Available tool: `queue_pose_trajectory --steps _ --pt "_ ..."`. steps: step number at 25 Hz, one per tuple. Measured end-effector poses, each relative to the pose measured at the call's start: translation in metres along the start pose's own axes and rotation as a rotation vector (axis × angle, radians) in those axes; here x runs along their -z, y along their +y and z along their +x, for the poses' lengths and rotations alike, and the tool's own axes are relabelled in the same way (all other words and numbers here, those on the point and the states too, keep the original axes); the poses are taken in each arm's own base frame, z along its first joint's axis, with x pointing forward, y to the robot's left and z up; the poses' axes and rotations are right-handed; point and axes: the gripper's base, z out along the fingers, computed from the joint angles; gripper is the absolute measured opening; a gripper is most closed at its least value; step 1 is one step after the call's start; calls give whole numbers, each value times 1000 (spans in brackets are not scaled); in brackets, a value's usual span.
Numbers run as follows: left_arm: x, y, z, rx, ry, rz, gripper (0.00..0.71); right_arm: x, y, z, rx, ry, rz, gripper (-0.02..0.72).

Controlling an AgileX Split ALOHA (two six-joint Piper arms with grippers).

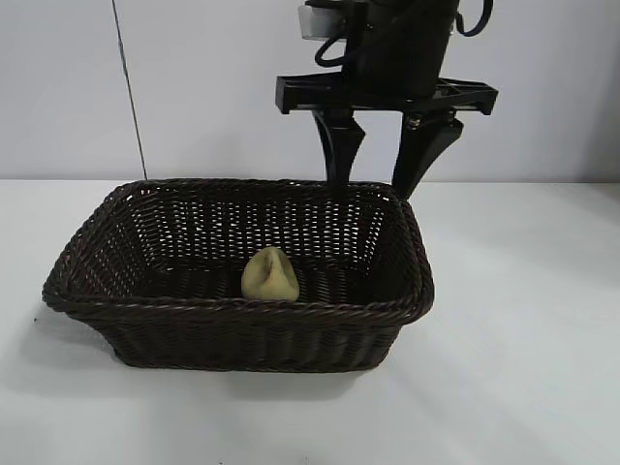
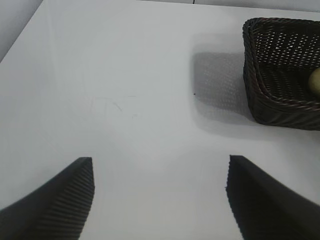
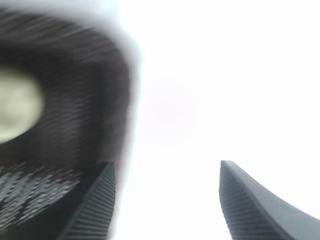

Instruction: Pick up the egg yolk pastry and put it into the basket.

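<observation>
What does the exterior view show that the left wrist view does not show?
Only the exterior view shows the whole basket and the right pincer, open and empty, hanging above the basket's far rim. It also shows the full pastry lying on the basket floor near the front wall.

Only the left wrist view shows the left pincer, open over bare table, away from the basket.

Both show the white table, the dark woven basket and the pale pastry inside it; the left wrist view catches only one end of the basket and an edge of the pastry.

A pale yellow egg yolk pastry (image 1: pixel 269 275) lies in the dark brown woven basket (image 1: pixel 232 312) on a white table (image 1: pixel 523 368).
</observation>
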Motion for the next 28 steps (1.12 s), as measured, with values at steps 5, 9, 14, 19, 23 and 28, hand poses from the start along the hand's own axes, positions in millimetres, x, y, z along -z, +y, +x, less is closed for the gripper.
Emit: queue_pose_trajectory --steps 5,9,14,19,23,28 --pt "0 0 0 0 0 0 539 1 -55 -9 -110 -10 65 444" --pt "0 0 0 0 0 0 539 4 -107 -11 -200 -21 152 444" --pt "0 0 0 0 0 0 539 7 -153 -8 -271 -17 195 444" --pt "0 0 0 0 0 0 539 10 -185 -2 -314 -11 209 444" --pt "0 0 0 0 0 0 539 11 -194 1 -316 -10 214 444" --pt "0 0 0 0 0 0 539 10 -191 17 -284 32 221 444"
